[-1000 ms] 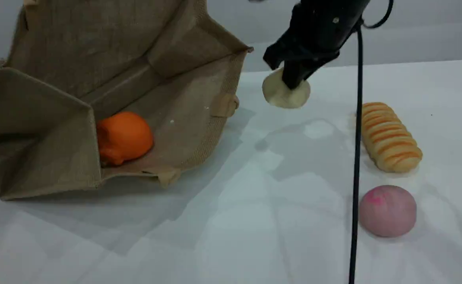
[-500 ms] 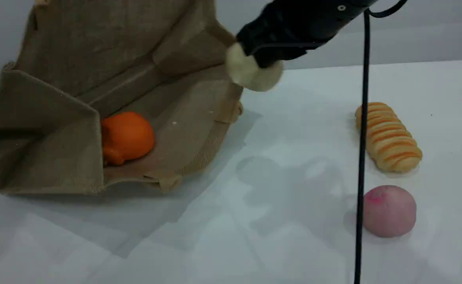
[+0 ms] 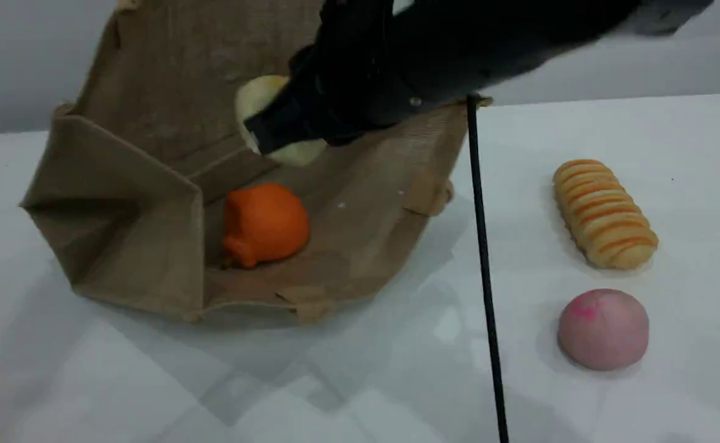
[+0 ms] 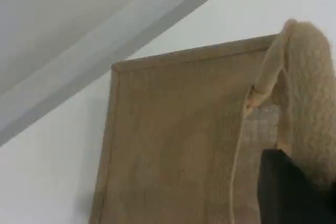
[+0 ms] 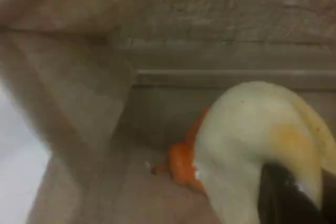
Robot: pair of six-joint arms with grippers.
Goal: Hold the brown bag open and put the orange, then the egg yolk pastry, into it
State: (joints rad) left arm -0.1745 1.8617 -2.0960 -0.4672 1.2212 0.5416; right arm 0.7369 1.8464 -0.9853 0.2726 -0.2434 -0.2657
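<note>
The brown bag lies on its side with its mouth held wide toward the camera. Inside it, on the lower wall, rests the orange. My right gripper reaches into the mouth from the upper right, shut on the egg yolk pastry, which hangs above and behind the orange. In the right wrist view the pastry fills the foreground at my fingertip, with the orange just beyond. The left wrist view shows the bag's wall and its beige handle running down into my shut left fingertip.
A long orange-striped bread roll and a pink round bun lie on the white table at the right. A black cable hangs from the right arm down across the table between the bag and the buns.
The right gripper has carried the pastry leftward from beside the bag into its mouth. The bag, with the orange in it, has shifted to the right.
</note>
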